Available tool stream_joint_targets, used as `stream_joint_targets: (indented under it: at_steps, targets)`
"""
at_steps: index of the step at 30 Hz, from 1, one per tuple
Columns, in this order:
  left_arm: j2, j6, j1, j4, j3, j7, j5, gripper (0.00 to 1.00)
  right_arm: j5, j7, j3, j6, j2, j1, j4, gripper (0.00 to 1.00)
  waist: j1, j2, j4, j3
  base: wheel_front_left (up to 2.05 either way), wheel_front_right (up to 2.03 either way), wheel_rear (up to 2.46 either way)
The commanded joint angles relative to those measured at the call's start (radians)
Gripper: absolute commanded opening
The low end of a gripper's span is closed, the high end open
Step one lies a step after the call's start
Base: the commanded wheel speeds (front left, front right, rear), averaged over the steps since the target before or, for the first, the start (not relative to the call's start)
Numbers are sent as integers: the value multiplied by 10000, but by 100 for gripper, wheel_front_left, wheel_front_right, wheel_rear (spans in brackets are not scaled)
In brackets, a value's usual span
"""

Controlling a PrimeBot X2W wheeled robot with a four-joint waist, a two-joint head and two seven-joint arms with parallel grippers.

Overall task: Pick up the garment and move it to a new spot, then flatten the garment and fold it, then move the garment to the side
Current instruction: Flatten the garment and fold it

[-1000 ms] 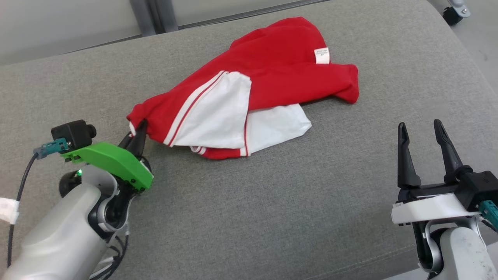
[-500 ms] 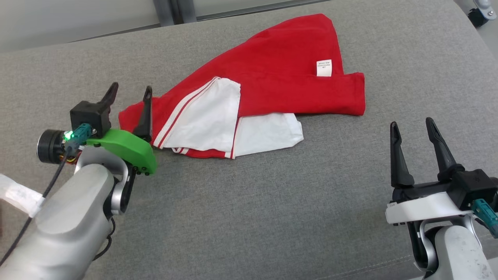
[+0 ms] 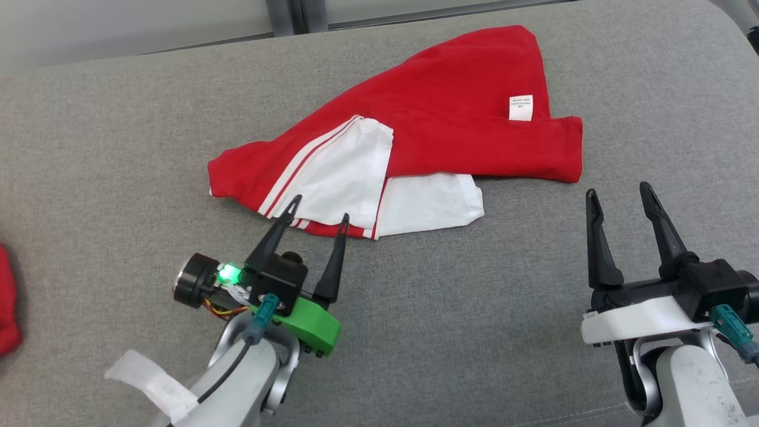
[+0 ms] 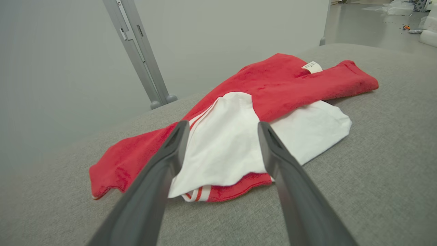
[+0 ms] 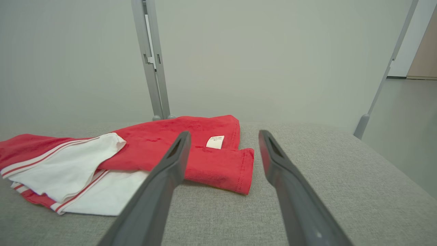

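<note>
- Red-and-white garment lies rumpled on the grey cushion.
- Left end effector: wide, empty, at its near edge.
- Right end effector: wide, empty.

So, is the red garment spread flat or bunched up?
Bunched up. The garment lies doubled over itself on the grey surface, red cloth overlapping its white panels.

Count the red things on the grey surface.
2. The garment lies in the middle; a red scrap sits at the head view's left edge, cut off, so more may be hidden.
</note>
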Motion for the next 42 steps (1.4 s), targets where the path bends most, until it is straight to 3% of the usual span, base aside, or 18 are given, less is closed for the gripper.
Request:
stream_joint_targets:
  at_steps: [1, 12, 20, 21, 22, 24, 25, 33, 42]
  targets:
    - [-171, -191, -54, 304, -43, -1, 222, 100, -78, -4, 2, -14, -14, -125, -51, 100, 0, -1, -7, 66, 0, 0, 0]
    - [-1326, -993, -1289, 3301, -432, -2, 1201, 100, -107, -4, 0, -14, -12, -286, -96, 100, 0, -1, -458, 598, 0, 0, 0]
    - [-1507, -945, -1642, 4136, -63, -3, 1293, 99, -10, -4, -128, -14, -10, -355, -136, 100, 0, -1, -646, 821, 0, 0, 0]
    - [-1520, -963, -1661, 4171, -26, -3, 1304, 87, -11, -4, -128, -14, -10, -350, -137, 100, 0, -1, -650, 826, 0, 0, 0]
    - [-1536, -1005, -1675, 4245, 2, -3, 1324, 62, -10, -4, -129, -14, -10, -346, -135, 100, 0, -1, -652, 826, 0, 0, 0]
    - [-1564, -1046, -1705, 4327, 64, -3, 1349, 33, 6, -4, -109, -14, -10, -353, -127, 100, 0, -1, -646, 817, 0, 0, 0]
    - [-1573, -1072, -1719, 4345, 86, -3, 1362, 0, 17, -4, -105, -14, -10, -371, -122, 100, 0, -1, -638, 812, 0, 0, 0]
    - [-1671, -1190, -1705, 3972, 317, -3, 1477, 0, -4, -4, -92, -14, -12, -288, -130, 100, 0, -1, -496, 689, 0, 0, 0]
    - [-927, -916, -847, 1408, 1040, -3, 1789, 0, 156, -4, 86, -14, -73, -479, 210, 100, 0, -1, -143, 635, 0, 0, 0]
